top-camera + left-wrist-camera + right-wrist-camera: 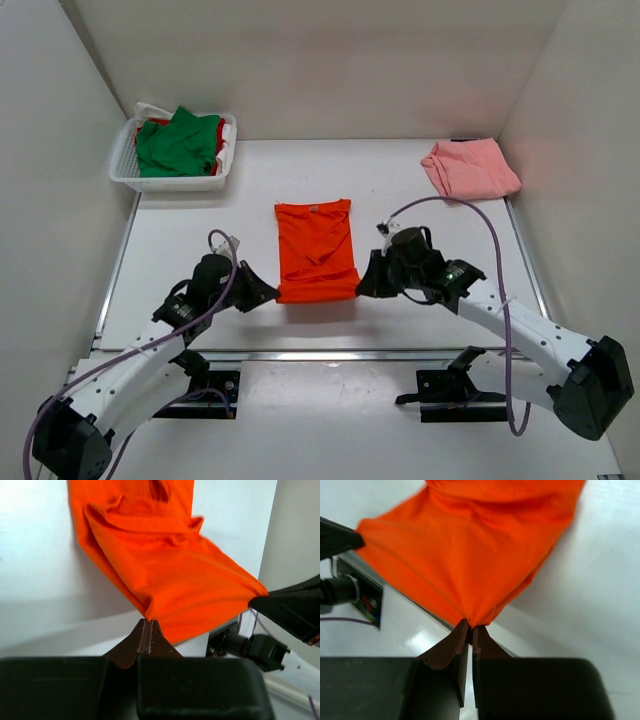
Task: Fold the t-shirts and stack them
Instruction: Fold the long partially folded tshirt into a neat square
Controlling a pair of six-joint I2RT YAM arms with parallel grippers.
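Lying in the middle of the table [200, 225]: the orange-red t-shirt [316, 250], folded to a rectangle; pinched at its near left corner by the left gripper [274, 293], jaws pressed together on the cloth; pinched likewise at the near right corner by the right gripper [361, 285]; near hem perhaps raised a little; well apart, folded at far right, the pink t-shirt [470, 168]; in the basket [168, 182] at far left, the green t-shirt [178, 143].

Bright, even overhead light fills all three views, casting soft, short shadows on the white worktop [200, 215] beside the orange-red t-shirt [317, 250]. In the wrist views the left hand [148, 624] and right hand [470, 628] blur up close and the cloth looks slightly soft. The top view is sharp.
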